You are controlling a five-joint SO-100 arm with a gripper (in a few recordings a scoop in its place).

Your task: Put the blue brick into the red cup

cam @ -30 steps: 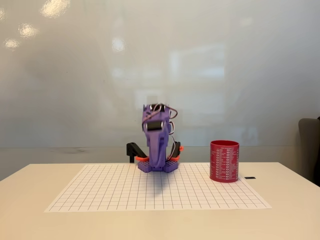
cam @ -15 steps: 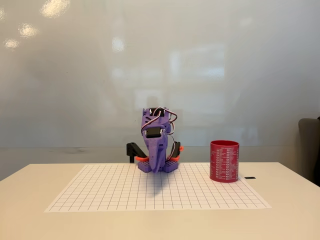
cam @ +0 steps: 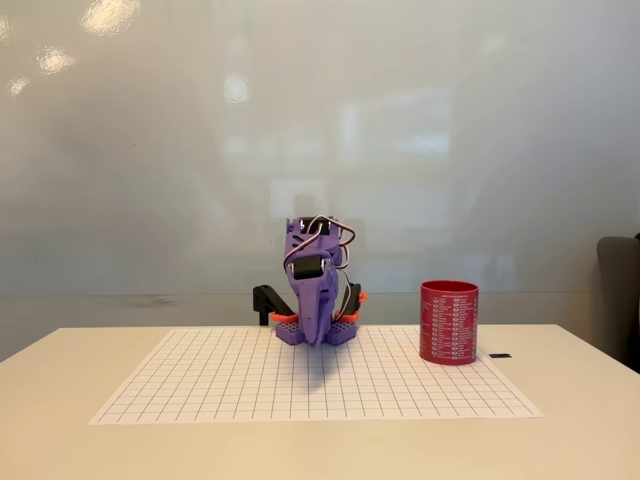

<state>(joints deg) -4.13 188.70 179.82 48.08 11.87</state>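
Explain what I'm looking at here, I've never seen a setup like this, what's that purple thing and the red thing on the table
The purple thing is a small robot arm, folded down on its base at the back of a white table. Its gripper, the two-finger part that grasps things, points down in front of the arm, and from this angle I cannot tell whether it is open or holds anything. The picture comes from a fixed camera standing at the table's front, facing the arm. A sheet of grid paper lies on the table. On the sheet's right side stands the red cup, upright, with columns of small white print.
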